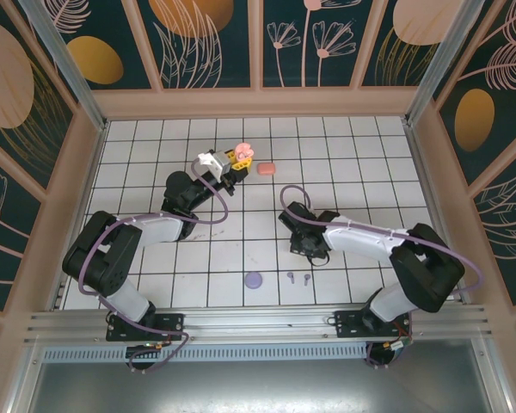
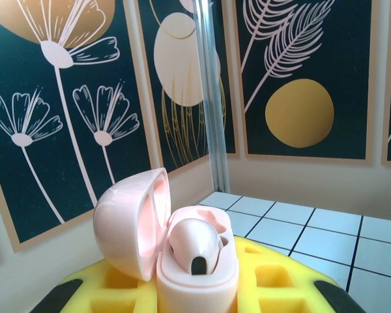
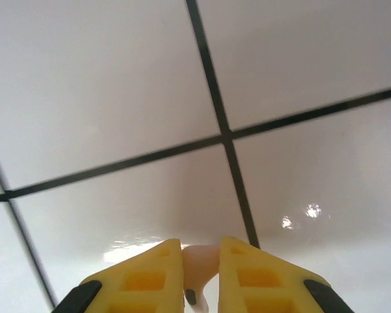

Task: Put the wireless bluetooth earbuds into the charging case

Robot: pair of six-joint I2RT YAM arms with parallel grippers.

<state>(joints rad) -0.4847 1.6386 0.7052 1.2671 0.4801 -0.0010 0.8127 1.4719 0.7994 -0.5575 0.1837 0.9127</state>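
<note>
1. A round purple plastic case [image 1: 254,280] lies at six o'clock on the white tiled table [image 1: 361,146], with two tiny purple stemmed earbuds [image 1: 290,276] at its three o'clock.
2. The right gripper [image 3: 201,248] pinches a pale peach stemmed earbud [image 3: 198,266].
3. At eleven o'clock, the left gripper [image 1: 237,157] clasps an open pale-pink charging case [image 2: 195,290], with one seated peach bud [image 2: 194,242].
4. A coral oblong case [image 1: 265,169] lies at its three o'clock.

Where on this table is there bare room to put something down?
Bare tiles: far right corner beyond the right arm, far left corner. Crowded: near edge around purple case and purple buds; coral case beside left pincer holding pink case.
</note>
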